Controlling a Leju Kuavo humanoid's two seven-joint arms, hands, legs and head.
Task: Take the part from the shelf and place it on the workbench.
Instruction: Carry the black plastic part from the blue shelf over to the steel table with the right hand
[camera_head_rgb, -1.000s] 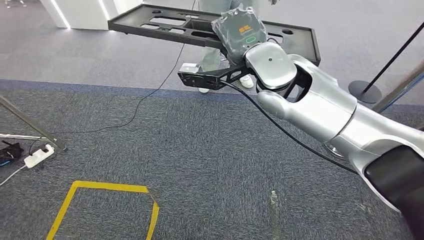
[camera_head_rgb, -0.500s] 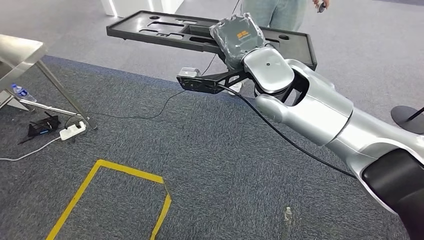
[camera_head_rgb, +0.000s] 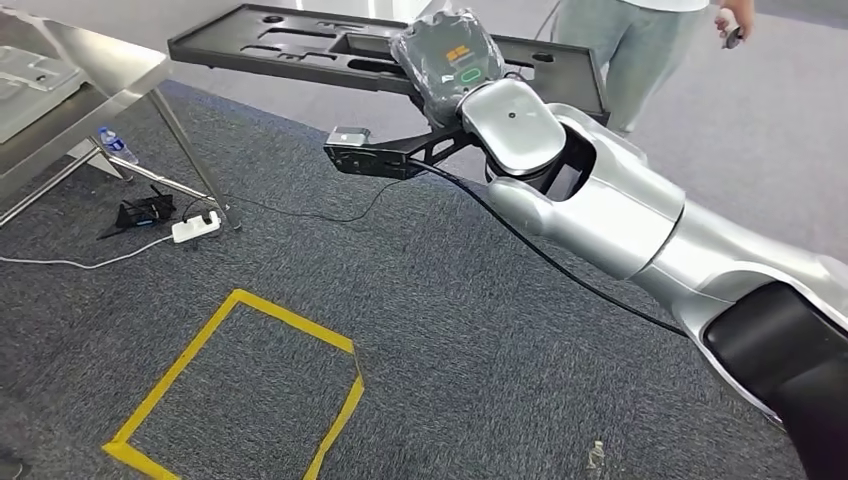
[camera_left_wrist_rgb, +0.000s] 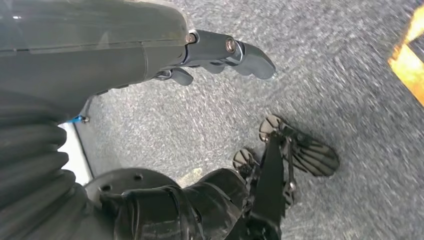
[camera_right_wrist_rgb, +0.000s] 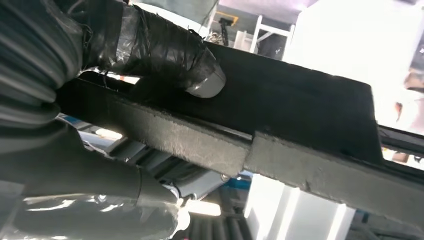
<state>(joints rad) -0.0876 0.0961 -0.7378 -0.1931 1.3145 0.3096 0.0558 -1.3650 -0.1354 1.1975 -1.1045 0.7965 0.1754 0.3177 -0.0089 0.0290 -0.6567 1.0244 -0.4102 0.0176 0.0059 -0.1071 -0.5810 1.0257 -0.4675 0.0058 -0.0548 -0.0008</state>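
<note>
The camera has swung left since the earlier frame, bringing one steel table (camera_head_rgb: 95, 85) into view. The right hand (camera_head_rgb: 448, 62) grips one black part (camera_head_rgb: 300, 48) above the carpet; the left hand (camera_left_wrist_rgb: 220, 52) hangs open.

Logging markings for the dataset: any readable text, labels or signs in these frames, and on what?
No text can be read.
Right hand, back cover: orange mark and green oval outline, too small to read.
Water bottle, label: too small to read.
Black part: no markings visible.
</note>
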